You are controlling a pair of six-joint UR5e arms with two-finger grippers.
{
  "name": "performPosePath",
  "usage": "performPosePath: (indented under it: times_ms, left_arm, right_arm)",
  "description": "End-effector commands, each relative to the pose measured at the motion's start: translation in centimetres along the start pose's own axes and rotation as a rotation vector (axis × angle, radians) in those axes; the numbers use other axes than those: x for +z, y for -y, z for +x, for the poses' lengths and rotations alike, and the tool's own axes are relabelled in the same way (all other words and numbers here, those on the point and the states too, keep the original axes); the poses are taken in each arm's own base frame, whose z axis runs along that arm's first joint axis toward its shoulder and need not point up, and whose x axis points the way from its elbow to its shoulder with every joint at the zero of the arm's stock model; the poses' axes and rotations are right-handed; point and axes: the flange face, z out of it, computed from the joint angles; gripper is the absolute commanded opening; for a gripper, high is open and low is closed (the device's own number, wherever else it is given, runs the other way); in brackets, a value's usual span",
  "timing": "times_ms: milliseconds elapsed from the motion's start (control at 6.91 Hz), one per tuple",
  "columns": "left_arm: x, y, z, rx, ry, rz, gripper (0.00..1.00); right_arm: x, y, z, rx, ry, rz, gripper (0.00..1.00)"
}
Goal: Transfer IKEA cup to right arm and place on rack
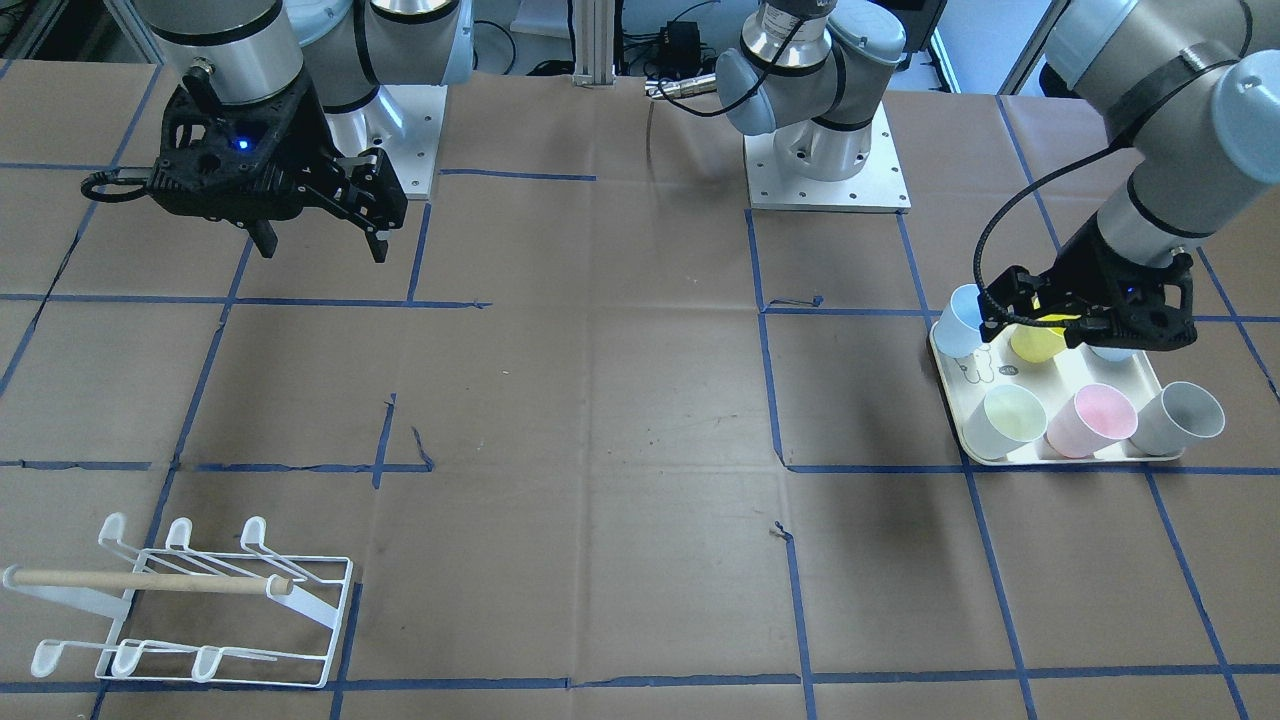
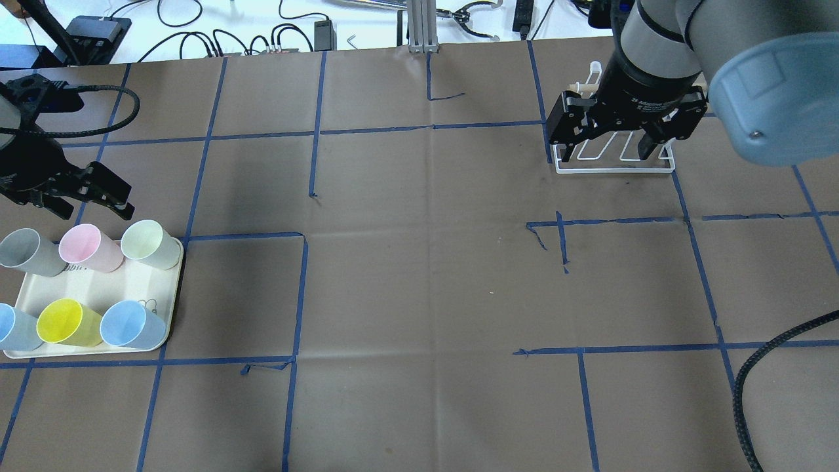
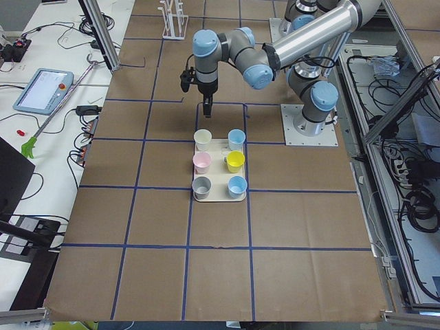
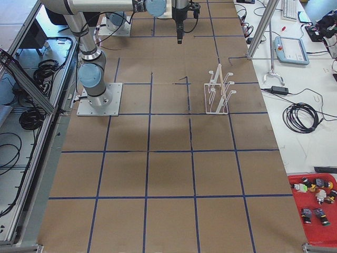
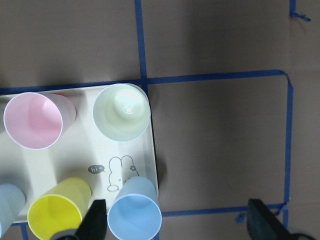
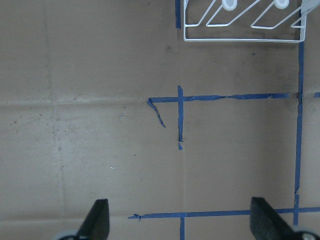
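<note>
Both arms are built of grey-silver tubular links with pale blue joint caps (image 2: 773, 98). The left arm (image 1: 1185, 160) has a black strap (image 1: 1170, 74) round its link and a black braided cable (image 1: 981, 262) running to the wrist. The right arm (image 1: 230, 40) has a black open-frame wrist mount (image 1: 215, 165) with a small blue light (image 1: 240, 143). The left gripper (image 2: 95, 210) and right gripper (image 2: 604, 154) are black, with two fingers each. The right one has white lettering, too small to read. The bases are on square silver plates (image 1: 870, 195) with screw holes along the edges.
</note>
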Motion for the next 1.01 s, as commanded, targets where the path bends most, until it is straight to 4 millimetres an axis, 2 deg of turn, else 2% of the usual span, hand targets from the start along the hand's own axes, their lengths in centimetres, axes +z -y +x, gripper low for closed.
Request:
performPosePath:
  times_ms: [0,290,434,869]
  left_arm:
    - [5.4,0.3,-0.1,-0.006,0.016,0.024,1.00]
    - [8.9,1.6,-0.7,-0.008,0.022,0.035,1.00]
    - [9.8,1.8,-0.8,-0.021,0.015,0.023,1.00]
    - [10.8,1.9,-0.8,-0.014,0.005,0.002,1.00]
  right_arm:
    - [-0.1,0.0,0.0,0.000,0.000,0.001,1.00]
    - [0.0,0.0,0.0,0.000,0.000,0.000,1.00]
    - [-0.1,0.0,0.0,0.000,0.000,0.001,1.00]
    - [0.0,0.0,0.0,0.000,0.000,0.000,1.00]
